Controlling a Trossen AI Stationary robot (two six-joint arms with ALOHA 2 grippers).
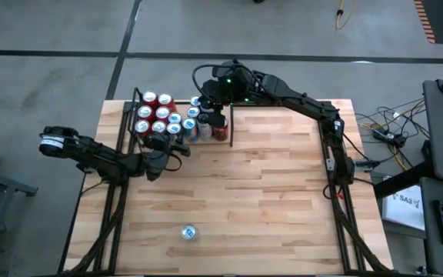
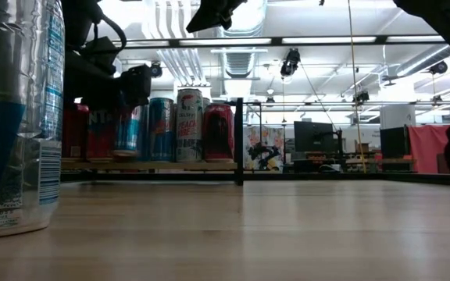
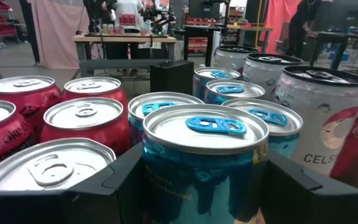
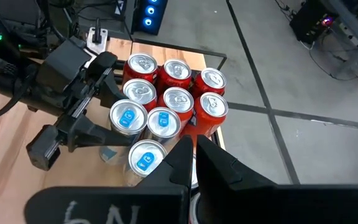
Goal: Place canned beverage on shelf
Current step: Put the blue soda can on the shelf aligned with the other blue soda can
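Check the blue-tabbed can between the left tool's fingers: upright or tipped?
Upright: the blue-tabbed aluminium can shows its lid level, standing between the left tool's fingers.

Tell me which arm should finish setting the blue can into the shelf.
Left. Its end effector already straddles the blue can at the shelf. The right end effector hovers shut above the cans, holding nothing.

Light wood plank table (image 1: pixel 244 192), pale grain, smooth with a soft sheen. On it, thin matt black metal frame of the shelf (image 1: pixel 230 127). Inside the shelf, glossy aluminium cans: red cans (image 4: pixel 176 73) with brushed silver lids, and blue cans (image 4: pixel 128 118) with silver lids and glossy blue tabs. Near the table's front edge, one lone can (image 1: pixel 188 231), shiny bare metal with a printed blue label. Beyond the table, matt grey concrete floor (image 1: pixel 52 46).
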